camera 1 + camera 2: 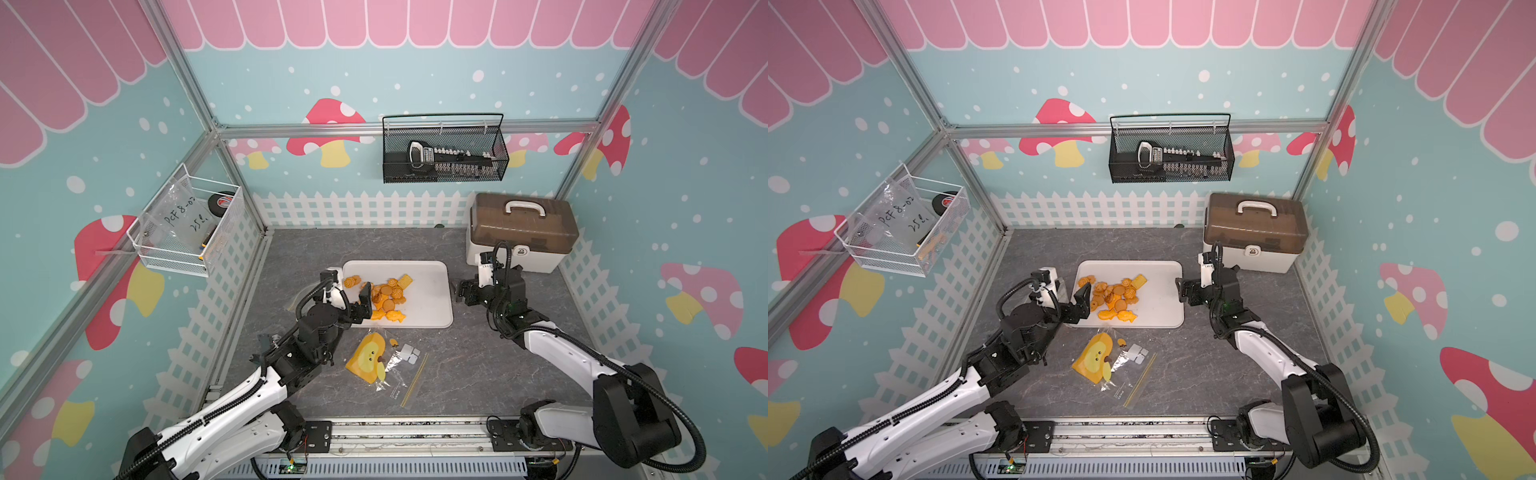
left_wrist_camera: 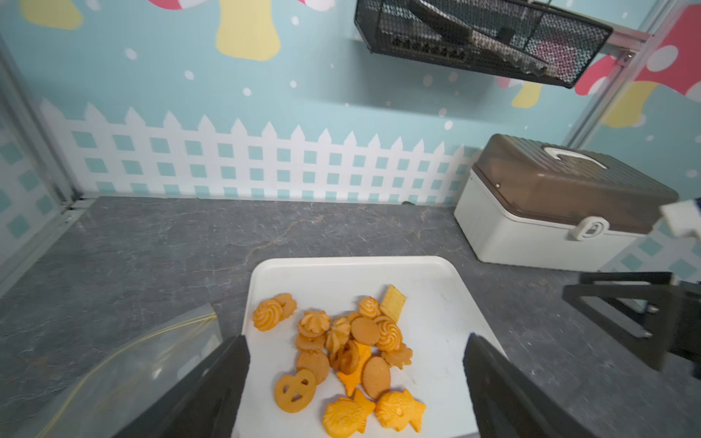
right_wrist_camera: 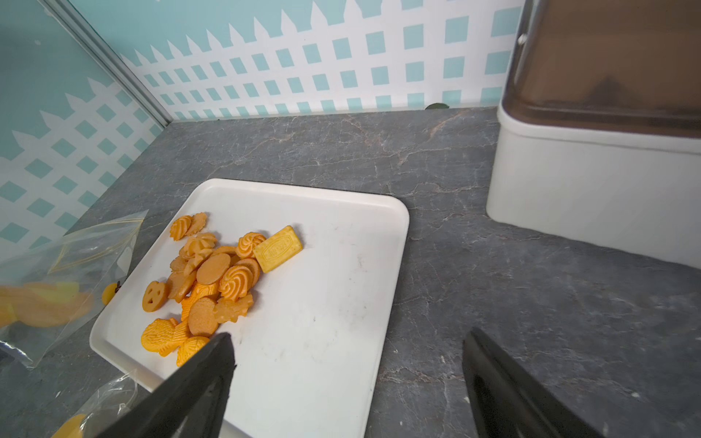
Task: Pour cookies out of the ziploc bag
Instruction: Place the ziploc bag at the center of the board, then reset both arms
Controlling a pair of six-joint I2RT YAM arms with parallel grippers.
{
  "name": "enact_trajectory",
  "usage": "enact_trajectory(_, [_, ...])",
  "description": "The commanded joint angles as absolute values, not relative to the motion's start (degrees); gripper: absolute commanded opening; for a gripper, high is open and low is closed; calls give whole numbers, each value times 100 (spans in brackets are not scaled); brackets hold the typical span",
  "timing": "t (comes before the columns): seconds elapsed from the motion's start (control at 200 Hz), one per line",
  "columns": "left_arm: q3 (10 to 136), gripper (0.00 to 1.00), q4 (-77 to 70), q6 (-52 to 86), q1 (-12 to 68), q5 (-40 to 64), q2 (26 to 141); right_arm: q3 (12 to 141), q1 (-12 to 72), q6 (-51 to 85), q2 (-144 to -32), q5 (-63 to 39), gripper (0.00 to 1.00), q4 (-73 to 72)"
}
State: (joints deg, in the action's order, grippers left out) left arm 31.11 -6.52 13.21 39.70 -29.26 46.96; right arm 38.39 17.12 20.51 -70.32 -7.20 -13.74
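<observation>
Cookies heaped on white tray. Left gripper over tray's edge — jaws apart, nothing held; clear ziploc bag just beside it. Right gripper beside tray — jaws apart.

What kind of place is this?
Probably a robot test booth dressed as a playroom: an aluminium frame carries printed mushroom walls, a left arm and a right arm stand at the tabletop's edge, and cookies lie on a white tray.
</observation>
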Motion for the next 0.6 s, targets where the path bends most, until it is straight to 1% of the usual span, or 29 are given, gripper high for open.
enact_trajectory(0.0, [2755,95,-995,1080,3605,-3394,4357,3888,1670,1395,-6497,-229,93,-843])
enact_trajectory(0.155, [2578,96,-744,1000,2856,-3103,4105,3422,1670,1170,-5703,521,95,-933])
enact_trajectory(0.275, [2428,97,-871,826,2727,-3360,3979,3101,1670,1119,-5205,883,95,-1169])
enact_trajectory(0.335, [2217,97,-1250,449,2688,-3302,3910,3052,1672,1045,-5100,1043,96,-1160])
enact_trajectory(0.425, [1589,97,-2423,-214,2614,-3407,3933,2996,1670,915,-5104,1322,99,-1177])
enact_trajectory(0.48, [1222,96,-2992,-478,2527,-3542,4000,2959,1670,843,-5161,1464,99,-1235])
enact_trajectory(0.59, [899,96,-3093,-431,2378,-3850,3867,2729,1662,700,-5187,1802,99,-1591])
